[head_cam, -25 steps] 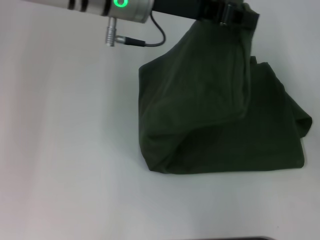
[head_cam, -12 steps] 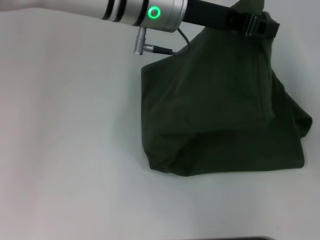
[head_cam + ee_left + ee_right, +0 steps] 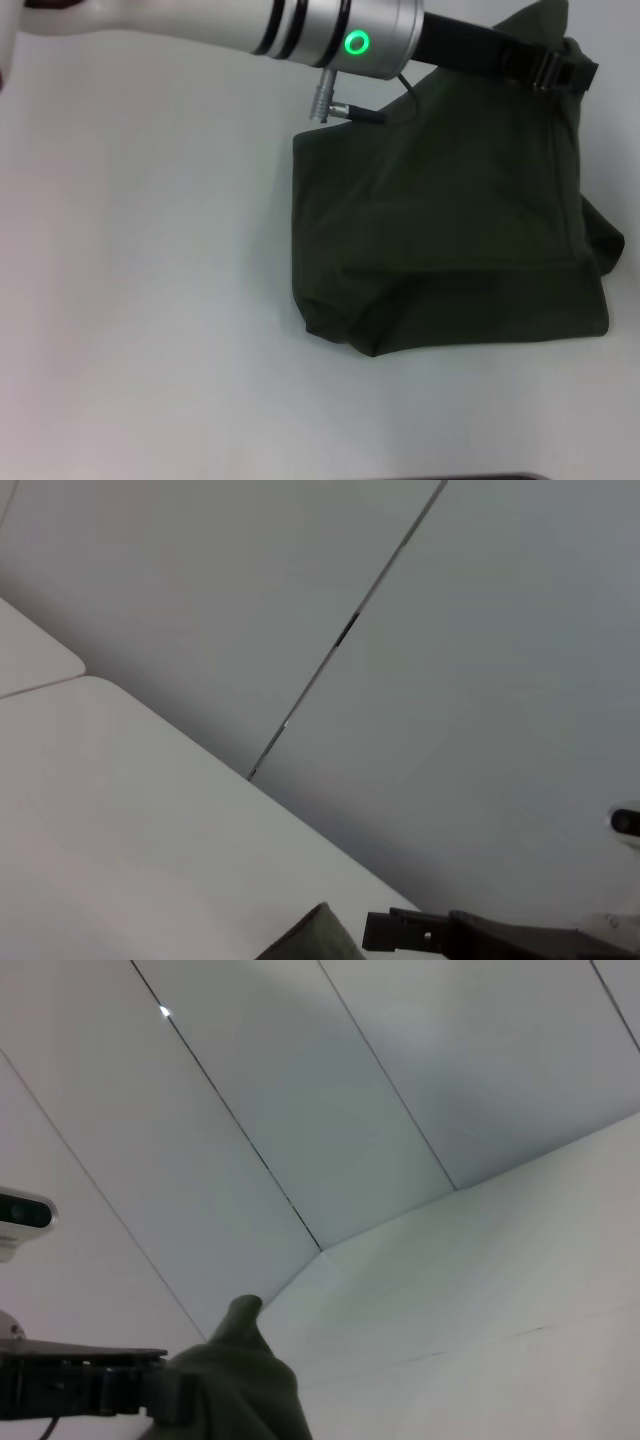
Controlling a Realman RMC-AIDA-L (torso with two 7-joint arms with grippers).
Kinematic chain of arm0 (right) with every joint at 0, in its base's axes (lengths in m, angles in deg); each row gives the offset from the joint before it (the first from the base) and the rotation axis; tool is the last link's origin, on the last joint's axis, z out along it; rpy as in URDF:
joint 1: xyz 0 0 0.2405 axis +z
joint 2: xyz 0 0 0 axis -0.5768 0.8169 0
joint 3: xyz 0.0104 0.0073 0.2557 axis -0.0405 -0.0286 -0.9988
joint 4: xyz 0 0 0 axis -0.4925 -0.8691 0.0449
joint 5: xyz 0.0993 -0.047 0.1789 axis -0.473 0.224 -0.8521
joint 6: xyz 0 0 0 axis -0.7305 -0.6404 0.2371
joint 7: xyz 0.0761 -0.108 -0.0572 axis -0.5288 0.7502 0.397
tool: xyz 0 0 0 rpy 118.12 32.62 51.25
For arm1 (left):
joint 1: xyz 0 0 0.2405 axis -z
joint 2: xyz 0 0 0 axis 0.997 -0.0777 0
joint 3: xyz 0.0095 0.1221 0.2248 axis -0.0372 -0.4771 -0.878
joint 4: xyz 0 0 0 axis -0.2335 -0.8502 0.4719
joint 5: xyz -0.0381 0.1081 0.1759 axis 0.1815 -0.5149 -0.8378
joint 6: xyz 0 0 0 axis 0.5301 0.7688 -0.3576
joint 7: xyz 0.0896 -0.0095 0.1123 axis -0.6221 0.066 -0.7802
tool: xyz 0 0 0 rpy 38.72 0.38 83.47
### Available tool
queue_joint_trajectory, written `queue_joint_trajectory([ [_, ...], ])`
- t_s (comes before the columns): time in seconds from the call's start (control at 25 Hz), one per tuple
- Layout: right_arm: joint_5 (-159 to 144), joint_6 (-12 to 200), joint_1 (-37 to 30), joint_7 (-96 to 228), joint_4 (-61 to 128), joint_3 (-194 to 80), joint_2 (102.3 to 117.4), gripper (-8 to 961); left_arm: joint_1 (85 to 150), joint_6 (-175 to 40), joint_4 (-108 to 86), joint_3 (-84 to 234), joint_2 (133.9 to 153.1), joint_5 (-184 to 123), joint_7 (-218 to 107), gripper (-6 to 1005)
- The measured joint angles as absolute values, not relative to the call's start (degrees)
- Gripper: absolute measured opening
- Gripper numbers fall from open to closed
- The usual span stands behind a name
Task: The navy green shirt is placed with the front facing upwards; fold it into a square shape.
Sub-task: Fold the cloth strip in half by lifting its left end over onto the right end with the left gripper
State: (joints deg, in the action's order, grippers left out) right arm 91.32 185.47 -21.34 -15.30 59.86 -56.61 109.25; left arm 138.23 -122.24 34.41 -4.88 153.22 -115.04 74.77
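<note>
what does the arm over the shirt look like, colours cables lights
The left arm has a white shell, then a silver wrist band with black rings and a glowing green ring light. A metal plug with a thin black cable hangs under it; the gripper end is black.

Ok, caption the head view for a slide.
Left gripper lifts one edge of the dark olive-green shirt above the white table.

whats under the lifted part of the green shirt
The left gripper holds a raised flap of the navy green shirt above the white table. More of its folded cloth shows below; anything deeper is covered.
</note>
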Motion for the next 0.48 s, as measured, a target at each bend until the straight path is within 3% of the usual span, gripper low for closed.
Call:
queue_joint_trajectory([
  [0.48,91.62,185.53,-21.26,-15.35,59.87,-56.61,109.28,899,139.79,-115.65,33.20,-12.05,153.22,-113.54,74.10,-2],
])
